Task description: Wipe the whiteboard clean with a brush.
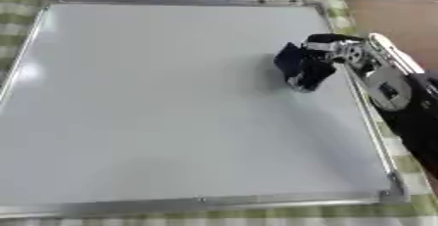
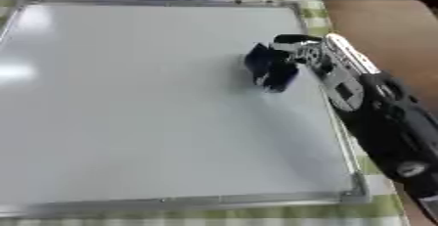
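Nearest to me runs the metal frame along the bottom of the whiteboard (image 1: 171, 122), with a strip of green checked cloth (image 1: 256, 217) showing below it on the table. The board lies flat, fills most of my view, and looks bare and glossy from here; I see no marks on it. A surface that slick should let a wiper glide easily, so my guess is the risk is skidding rather than snagging.

Further up, toward the right edge, is my right hand (image 1: 329, 56), come in from the right side with the forearm crossing the frame. My fingers (image 2: 295, 54) are curled round a dark blue brush (image 1: 299, 66), which sits tilted with its lower end on or just above the board; I can't tell whether it touches. It looks small and light, probably soft on the wiping face, so holding it across the back, as I am, seems right.

My left hand isn't showing anywhere.

Beyond that, the far frame, then dark shapes I can't make out.
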